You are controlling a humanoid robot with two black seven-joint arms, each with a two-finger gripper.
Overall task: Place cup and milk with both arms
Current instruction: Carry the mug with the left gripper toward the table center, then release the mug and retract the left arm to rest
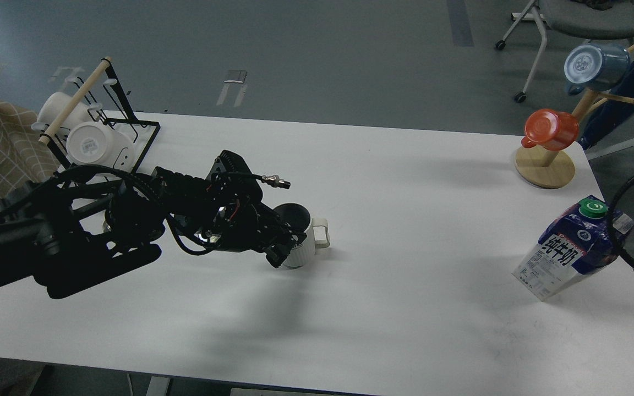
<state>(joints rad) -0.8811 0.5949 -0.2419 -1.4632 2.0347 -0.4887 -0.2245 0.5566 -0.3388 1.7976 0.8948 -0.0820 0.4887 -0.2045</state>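
White table [405, 308], mid: L pincer [285, 246] clamped on cup [301, 237], milk [573, 250] far R edge, untouched

Even overhead light, soft shadows on table [405, 181], sharp focus.

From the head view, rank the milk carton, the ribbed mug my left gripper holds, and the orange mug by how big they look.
1. milk carton, clearly largest.
2. ribbed mug, partly hidden by the left gripper.
3. orange mug.
The two mugs look close in size, and the orange one is farther away, so their order is unsure.
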